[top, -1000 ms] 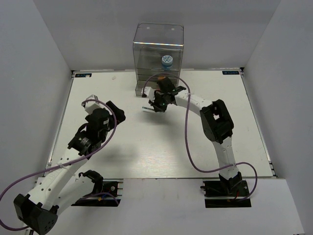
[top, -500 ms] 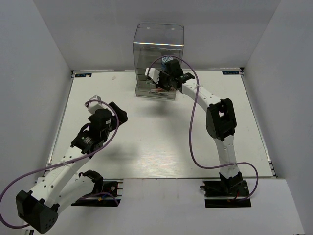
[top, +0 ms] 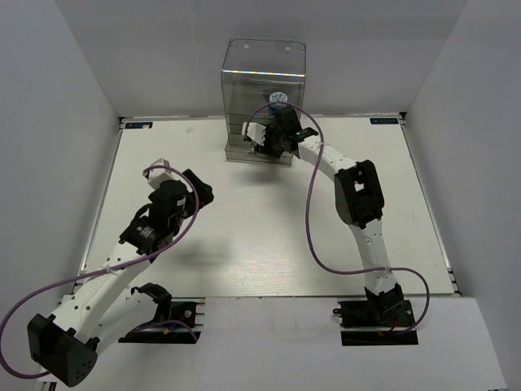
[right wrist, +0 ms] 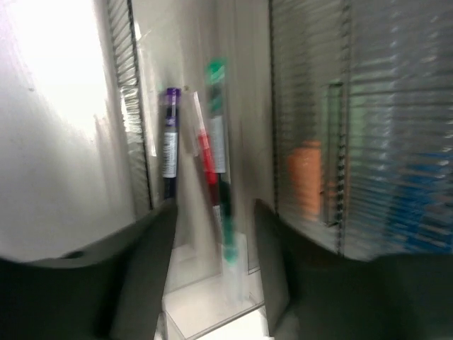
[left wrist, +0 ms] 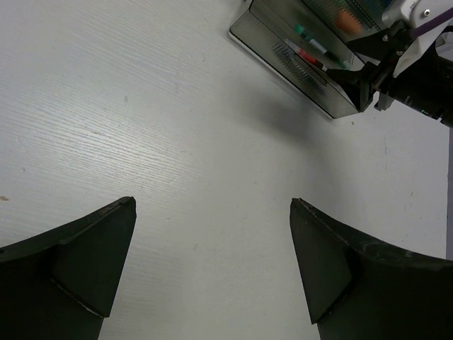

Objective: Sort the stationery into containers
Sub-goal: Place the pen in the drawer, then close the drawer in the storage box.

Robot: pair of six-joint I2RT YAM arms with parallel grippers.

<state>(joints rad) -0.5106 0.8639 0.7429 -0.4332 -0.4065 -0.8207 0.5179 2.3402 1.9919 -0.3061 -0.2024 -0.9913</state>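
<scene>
Right gripper [top: 264,140] moved from mid-table to organizer [top: 264,61] drawer front | jaws parted, gripping nothing; left gripper [left wrist: 212,205] likewise parted, idle | best: retreat straight back, clear of stored pens [right wrist: 207,159].

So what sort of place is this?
Probably a lab robot cell: a white table boxed in by plain white walls, two arms bolted at its near edge, one clear organizer.
</scene>
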